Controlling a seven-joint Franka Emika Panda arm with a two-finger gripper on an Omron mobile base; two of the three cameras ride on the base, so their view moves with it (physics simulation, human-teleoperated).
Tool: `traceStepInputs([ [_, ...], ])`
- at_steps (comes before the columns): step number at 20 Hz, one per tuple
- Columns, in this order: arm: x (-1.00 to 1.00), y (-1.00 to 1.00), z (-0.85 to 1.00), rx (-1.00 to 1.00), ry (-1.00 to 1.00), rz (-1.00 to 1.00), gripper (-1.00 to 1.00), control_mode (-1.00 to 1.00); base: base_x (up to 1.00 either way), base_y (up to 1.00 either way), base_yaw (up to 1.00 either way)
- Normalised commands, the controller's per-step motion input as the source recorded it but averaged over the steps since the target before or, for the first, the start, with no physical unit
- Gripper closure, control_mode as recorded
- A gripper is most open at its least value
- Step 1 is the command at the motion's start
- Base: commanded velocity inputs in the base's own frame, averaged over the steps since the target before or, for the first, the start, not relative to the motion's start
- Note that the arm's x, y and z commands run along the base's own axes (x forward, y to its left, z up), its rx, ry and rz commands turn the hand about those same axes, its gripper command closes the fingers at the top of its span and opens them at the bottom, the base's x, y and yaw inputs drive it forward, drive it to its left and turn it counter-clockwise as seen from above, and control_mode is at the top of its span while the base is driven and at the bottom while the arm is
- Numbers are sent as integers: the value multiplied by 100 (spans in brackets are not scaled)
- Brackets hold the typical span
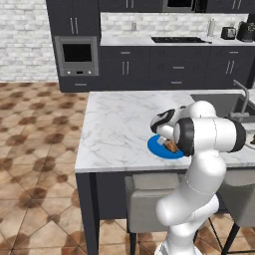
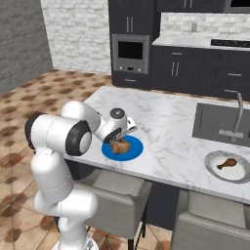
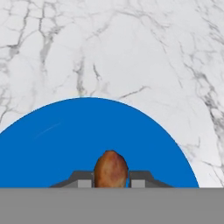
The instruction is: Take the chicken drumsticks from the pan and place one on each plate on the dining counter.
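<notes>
On the dining counter (image 1: 119, 124) lies a bright blue plate (image 2: 134, 151) near the front edge. My gripper (image 2: 119, 140) hangs low over it, shut on one golden-brown chicken drumstick (image 3: 110, 168) that sits between the dark fingertips (image 3: 81, 178). I cannot tell whether the meat touches the blue plate (image 3: 87, 140). From the left, the drumstick (image 1: 172, 146) peeks out beside my arm above the plate (image 1: 155, 146). Further right a pale grey-white plate (image 2: 215, 173) holds another drumstick (image 2: 227, 163). The pan is out of view.
A sink (image 2: 222, 124) with a faucet (image 2: 238, 114) is set into the counter behind the grey-white plate. Grey stools (image 2: 117, 197) stand under the front edge. Dark cabinets, an oven (image 1: 76, 55) and a cooktop (image 1: 177, 40) line the back wall.
</notes>
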Motion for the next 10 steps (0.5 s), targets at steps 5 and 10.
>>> traceStepInputs([
  [5,6,0,-2,2,0,0,100,-100,0,0,0],
  [10,3,0,-8,1,0,0,100,-100,0,0,0],
])
